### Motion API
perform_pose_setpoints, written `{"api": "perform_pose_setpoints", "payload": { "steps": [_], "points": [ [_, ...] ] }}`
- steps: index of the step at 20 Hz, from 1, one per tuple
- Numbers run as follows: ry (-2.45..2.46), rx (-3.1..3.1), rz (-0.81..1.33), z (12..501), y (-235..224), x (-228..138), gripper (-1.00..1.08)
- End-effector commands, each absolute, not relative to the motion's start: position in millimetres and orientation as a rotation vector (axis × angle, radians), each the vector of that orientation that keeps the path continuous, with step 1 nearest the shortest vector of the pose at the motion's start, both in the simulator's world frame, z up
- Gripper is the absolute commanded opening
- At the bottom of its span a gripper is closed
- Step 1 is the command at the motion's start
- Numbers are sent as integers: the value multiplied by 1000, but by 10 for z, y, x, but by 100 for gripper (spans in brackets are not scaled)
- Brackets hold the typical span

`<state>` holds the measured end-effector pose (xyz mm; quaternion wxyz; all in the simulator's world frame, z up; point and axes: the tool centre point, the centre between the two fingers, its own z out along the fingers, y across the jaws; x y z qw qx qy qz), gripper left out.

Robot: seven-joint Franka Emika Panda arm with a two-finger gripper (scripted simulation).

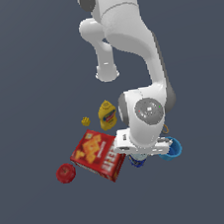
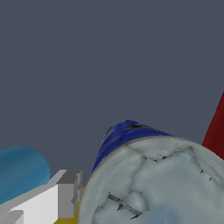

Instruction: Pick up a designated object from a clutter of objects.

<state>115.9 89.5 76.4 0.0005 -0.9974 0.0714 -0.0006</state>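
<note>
While the arm (image 1: 125,38) leans low over the clutter, the cracker box (image 1: 97,154) lies on the exterior view's left of the gripper (image 1: 139,155), and the blue cup (image 1: 172,149) on its right. Between them stands the can (image 2: 153,183), mostly hidden under the hand; the wrist view shows its pale top very close, one finger (image 2: 65,194) just beside it. Whether the fingers are closed, I cannot tell. To grasp well, I think the hand should stay centred on the can and avoid pushing the box. The floor (image 1: 24,70) is plain dark grey.
</note>
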Motion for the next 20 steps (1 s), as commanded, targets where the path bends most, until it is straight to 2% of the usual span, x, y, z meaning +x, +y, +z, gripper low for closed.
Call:
{"api": "perform_pose_setpoints", "payload": {
  "steps": [1,20],
  "points": [
    [228,-3133,0,744,878,1159,-100],
    [227,-3133,-1,916,911,1068,-100]
  ]
}}
